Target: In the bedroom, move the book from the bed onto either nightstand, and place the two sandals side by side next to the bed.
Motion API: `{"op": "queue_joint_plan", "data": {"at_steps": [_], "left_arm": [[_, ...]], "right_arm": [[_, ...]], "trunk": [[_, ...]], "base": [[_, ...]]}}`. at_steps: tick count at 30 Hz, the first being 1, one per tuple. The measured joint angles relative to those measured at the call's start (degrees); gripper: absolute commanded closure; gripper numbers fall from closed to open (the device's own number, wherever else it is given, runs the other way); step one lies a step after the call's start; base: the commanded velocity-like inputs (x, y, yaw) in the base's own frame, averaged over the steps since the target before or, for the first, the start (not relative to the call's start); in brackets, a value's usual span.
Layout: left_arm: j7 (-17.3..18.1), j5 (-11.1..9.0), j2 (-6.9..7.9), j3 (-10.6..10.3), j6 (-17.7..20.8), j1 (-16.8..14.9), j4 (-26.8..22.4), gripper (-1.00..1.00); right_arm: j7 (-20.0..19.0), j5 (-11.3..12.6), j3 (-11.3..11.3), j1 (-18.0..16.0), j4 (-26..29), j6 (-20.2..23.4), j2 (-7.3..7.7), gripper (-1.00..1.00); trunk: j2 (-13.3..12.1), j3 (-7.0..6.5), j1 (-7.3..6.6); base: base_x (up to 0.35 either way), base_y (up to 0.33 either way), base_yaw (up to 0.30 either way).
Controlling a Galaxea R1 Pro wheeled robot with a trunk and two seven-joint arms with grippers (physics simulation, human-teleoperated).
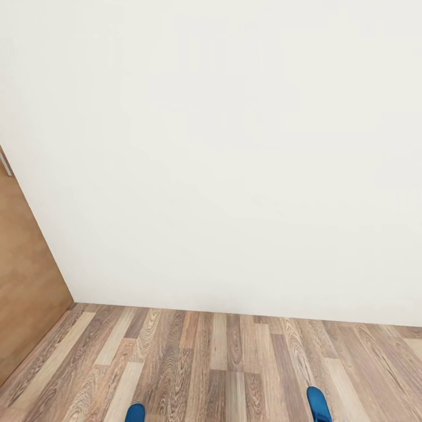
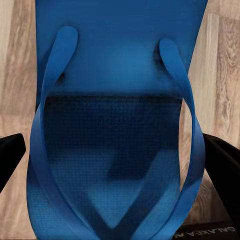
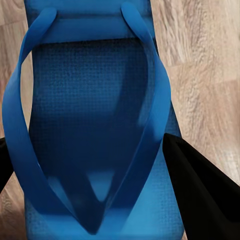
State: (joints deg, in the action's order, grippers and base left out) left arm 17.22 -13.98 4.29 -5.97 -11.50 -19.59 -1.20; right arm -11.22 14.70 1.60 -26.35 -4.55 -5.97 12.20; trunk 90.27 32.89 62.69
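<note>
Left wrist view is showing the left gripper (image 2: 117, 165) clamping one blue sandal (image 2: 120, 100) by its edges, the right gripper (image 3: 95, 185) likewise gripping the other sandal (image 3: 95, 115), both hanging above wood-plank floor (image 1: 223, 363), presumably for side-by-side placement.

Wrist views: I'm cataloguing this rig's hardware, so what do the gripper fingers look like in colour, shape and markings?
The left gripper's fingers are plain matte black, broad and smooth, tapering toward the tips. Below one, a black body part carries white lettering, upside down in the picture, reading GALAXEA. The right gripper's fingers are the same matte black, wedge-shaped with a pointed tip. No cables are visible.
</note>
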Motion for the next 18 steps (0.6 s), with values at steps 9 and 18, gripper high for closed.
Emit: {"op": "queue_joint_plan", "data": {"at_steps": [9, 18], "left_arm": [[0.0, -0.05, 0.0, 0.13, 0.0, 1.88, -0.01, 1.0], [0.0, -0.05, -0.01, 0.13, 0.0, 1.86, 0.01, 1.0]], "right_arm": [[0.01, 0.0, 0.0, 0.0, 0.0, 0.01, 0.0, 1.0], [0.0, 0.0, 0.0, 0.02, 0.02, 0.01, 0.01, 1.0]], "trunk": [[0.0, 0.0, 0.0], [0.0, 0.0, 0.0]], "base": [[0.0, 0.0, -0.013], [0.0, 0.0, -0.228]]}}
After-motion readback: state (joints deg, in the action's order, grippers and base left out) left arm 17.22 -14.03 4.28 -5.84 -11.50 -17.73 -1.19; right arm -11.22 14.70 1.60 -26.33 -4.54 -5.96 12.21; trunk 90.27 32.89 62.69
